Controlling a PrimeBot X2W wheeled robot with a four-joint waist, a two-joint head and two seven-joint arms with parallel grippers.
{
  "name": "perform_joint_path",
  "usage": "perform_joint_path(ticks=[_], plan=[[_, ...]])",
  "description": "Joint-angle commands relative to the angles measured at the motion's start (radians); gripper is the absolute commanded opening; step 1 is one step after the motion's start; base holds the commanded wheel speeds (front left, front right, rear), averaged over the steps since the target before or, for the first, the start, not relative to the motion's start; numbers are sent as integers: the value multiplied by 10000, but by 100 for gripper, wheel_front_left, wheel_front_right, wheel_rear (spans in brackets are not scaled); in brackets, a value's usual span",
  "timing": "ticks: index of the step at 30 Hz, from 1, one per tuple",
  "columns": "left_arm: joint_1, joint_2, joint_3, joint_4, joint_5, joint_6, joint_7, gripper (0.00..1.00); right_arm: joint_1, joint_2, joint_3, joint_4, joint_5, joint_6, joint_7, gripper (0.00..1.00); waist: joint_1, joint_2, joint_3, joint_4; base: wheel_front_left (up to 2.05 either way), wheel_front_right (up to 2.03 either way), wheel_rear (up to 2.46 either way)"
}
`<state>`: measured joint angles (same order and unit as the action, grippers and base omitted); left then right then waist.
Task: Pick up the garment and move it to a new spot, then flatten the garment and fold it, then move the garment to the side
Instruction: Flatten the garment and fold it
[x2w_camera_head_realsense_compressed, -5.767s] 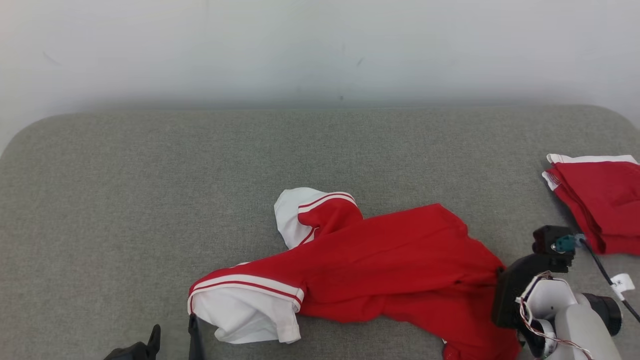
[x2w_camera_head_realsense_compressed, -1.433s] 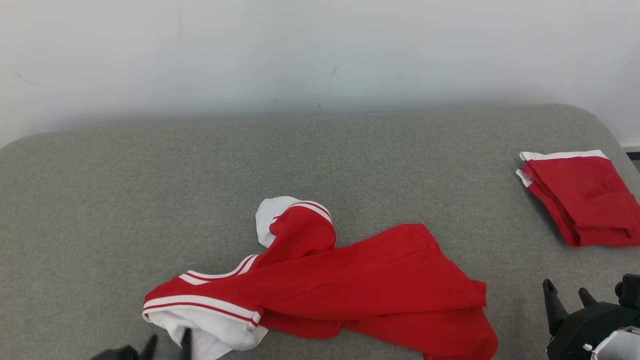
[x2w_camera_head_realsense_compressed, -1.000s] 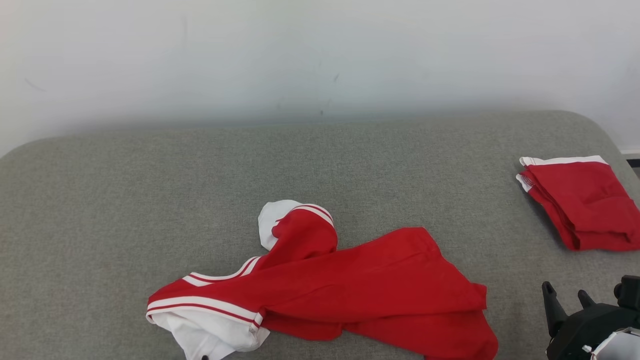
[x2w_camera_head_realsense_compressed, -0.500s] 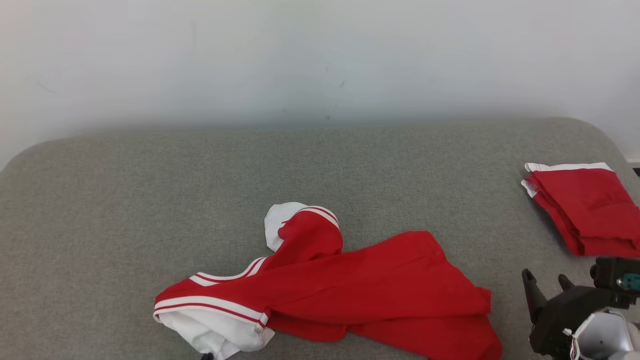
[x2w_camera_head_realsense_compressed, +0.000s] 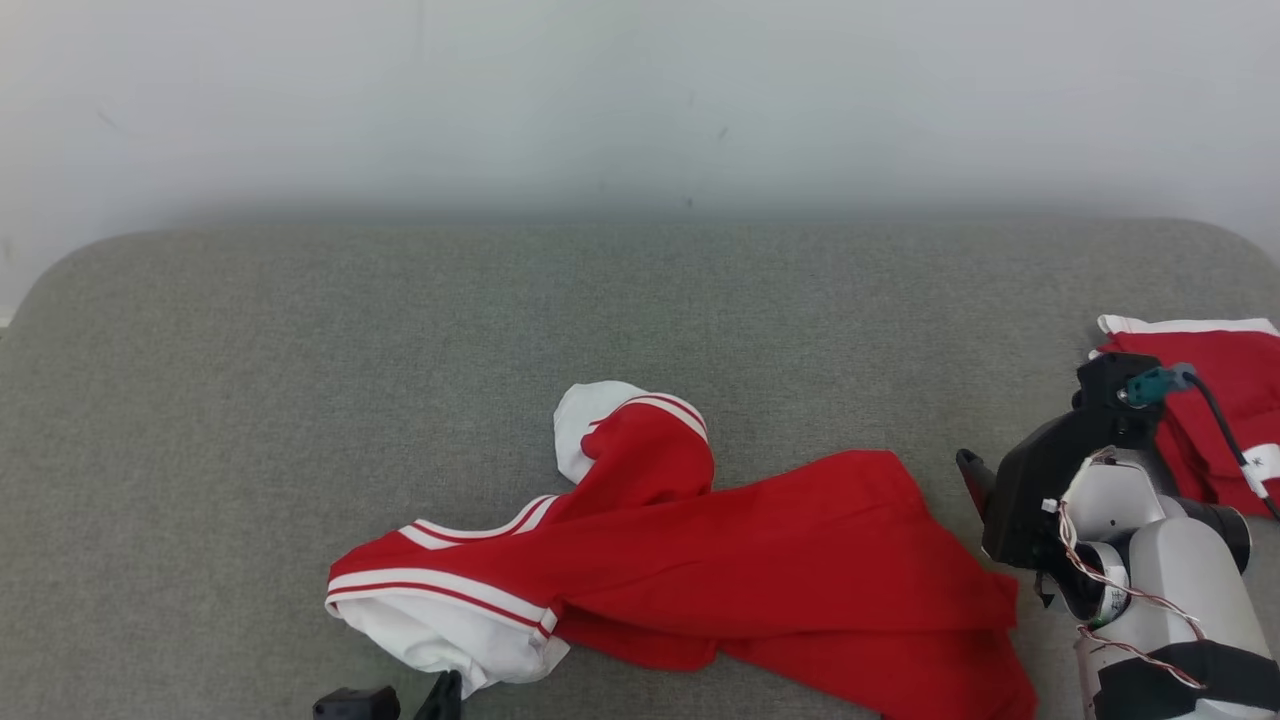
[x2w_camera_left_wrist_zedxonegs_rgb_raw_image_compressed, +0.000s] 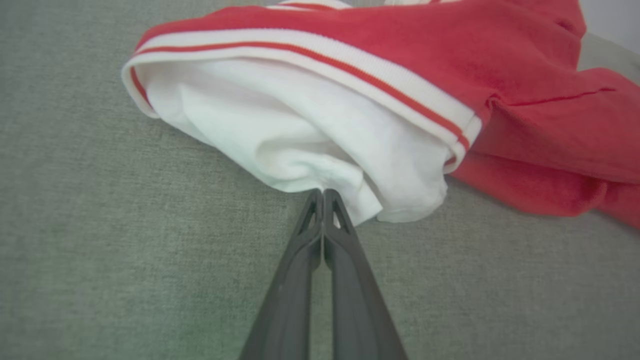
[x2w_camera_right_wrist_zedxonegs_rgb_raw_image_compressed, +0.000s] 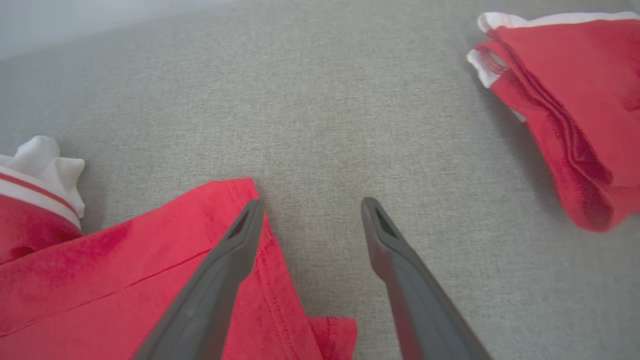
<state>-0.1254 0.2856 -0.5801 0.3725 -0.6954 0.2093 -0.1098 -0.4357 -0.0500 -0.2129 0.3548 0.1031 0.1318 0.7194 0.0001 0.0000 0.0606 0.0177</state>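
Head view first: the garment (x2w_camera_head_realsense_compressed: 760, 560), red with white striped trim, lies crumpled on the near half of the grey cushion (x2w_camera_head_realsense_compressed: 400, 350), its white end to the left and its red body running right. The left gripper (x2w_camera_head_realsense_compressed: 445, 692) sits at the near edge, right against that white end. The right gripper (x2w_camera_head_realsense_compressed: 975, 480) hangs just beside the garment's right edge. A second, folded red garment (x2w_camera_head_realsense_compressed: 1215, 410) rests at the far right, apart from the crumpled one.

Over to the left wrist view: the two dark fingers (x2w_camera_left_wrist_zedxonegs_rgb_raw_image_compressed: 305, 260) are pressed tight together, tips touching the lower edge of the white fold (x2w_camera_left_wrist_zedxonegs_rgb_raw_image_compressed: 280, 135) below the striped cuff (x2w_camera_left_wrist_zedxonegs_rgb_raw_image_compressed: 350, 60). Whether any cloth is actually nipped between them, I cannot tell; no fabric shows in the seam between the fingers.

Now the right wrist view: jaws spread wide here, one finger (x2w_camera_right_wrist_zedxonegs_rgb_raw_image_compressed: 230, 255) over the red hem (x2w_camera_right_wrist_zedxonegs_rgb_raw_image_compressed: 280, 280), the other over bare cushion. Nothing is held.

My read: this is the opening step, getting hold of the garment to pick it up and move it. The left side's bite looks doubtful, so a gentle lift would show whether the white fold comes along. The right gripper likely needs to drop onto that hem and pinch it, so both ends rise together without the cloth bunching further.
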Motion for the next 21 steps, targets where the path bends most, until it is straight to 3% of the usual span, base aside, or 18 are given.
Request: perform_joint_path(ticks=[1,7,15,16,17,21], plan=[[134,43,-25,-152,34,88,82,0,-134,-7,42,218,-133,-26,84,100,-1,0,265,258,0,0,0],[391,203,-105,-1241,81,570,538,0,-539,-10,300,1189,-544,-26,334,100,-1,0,572,654,0,0,0],[584,408,-98,-2394,158,1198,1090,0,-209,-6,815,1557,-570,-26,652,98,-1,0,758,640,0,0,0],[599,412,-112,-2498,172,1262,1115,0,-155,-6,829,1560,-577,-26,670,87,-1,0,773,623,0,0,0],[607,407,-130,-2572,197,1329,1170,0,-114,-4,832,1550,-592,-26,643,57,-1,0,787,609,0,0,0],[614,401,-166,-2818,251,1503,1257,0,-163,-24,933,1408,-632,-26,343,20,-1,0,803,547,0,0,0]])
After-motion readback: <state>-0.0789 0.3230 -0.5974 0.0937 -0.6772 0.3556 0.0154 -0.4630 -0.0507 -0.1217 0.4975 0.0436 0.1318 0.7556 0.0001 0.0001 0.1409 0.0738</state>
